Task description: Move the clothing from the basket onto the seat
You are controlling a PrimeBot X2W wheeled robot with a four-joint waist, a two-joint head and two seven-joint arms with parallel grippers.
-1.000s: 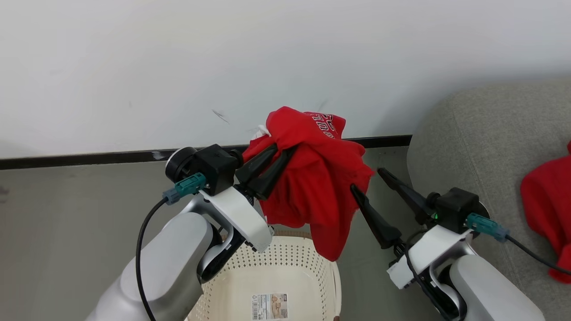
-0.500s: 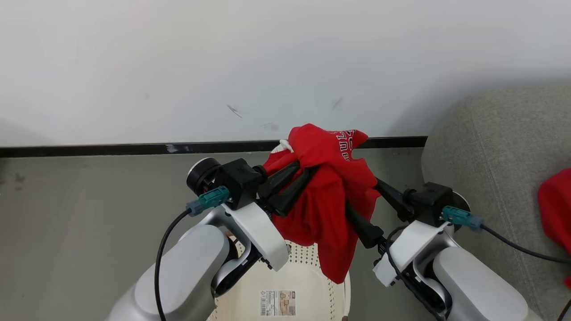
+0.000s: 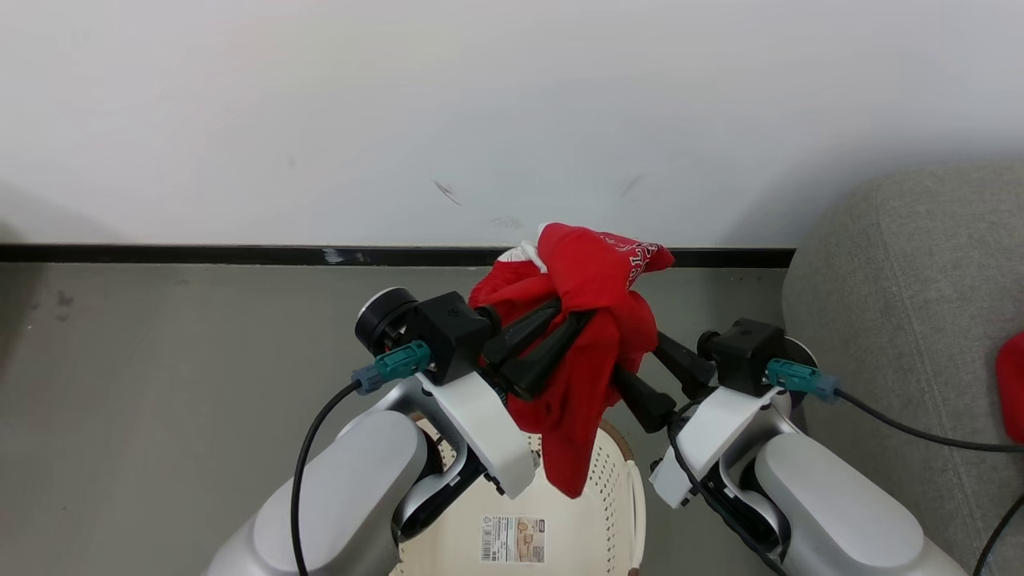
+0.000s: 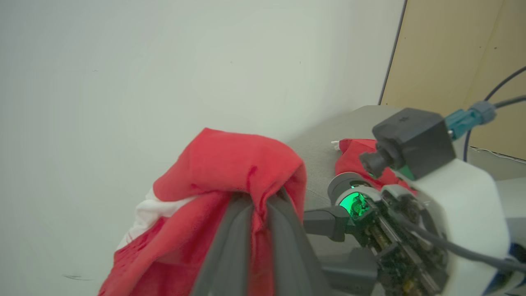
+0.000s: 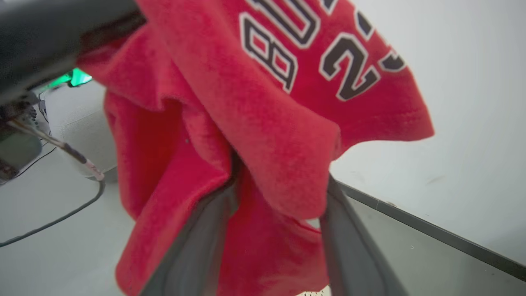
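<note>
A bright red piece of clothing (image 3: 596,316) with white trim and dark lettering hangs bunched above the basket (image 3: 634,490). My left gripper (image 3: 572,314) is shut on its upper folds, and the left wrist view shows the fabric pinched between its fingers (image 4: 230,234). My right gripper (image 3: 634,356) reaches in from the right. Its jaws stand apart in the right wrist view, astride a hanging fold (image 5: 283,164) of the clothing. The grey seat (image 3: 904,272) is at the right, with a second red piece of clothing (image 3: 1012,388) lying on it.
A white wall with a black skirting strip (image 3: 200,254) runs behind, over grey floor (image 3: 160,384). The cream basket's bottom bears a paper label (image 3: 512,538). Cables trail from both wrists. In the left wrist view the right wrist housing (image 4: 415,142) sits close beside the garment.
The head view has shifted, so the seat sits farther right. My right gripper has moved in from beside the garment until its fingers straddle the fabric. My left gripper keeps its hold.
</note>
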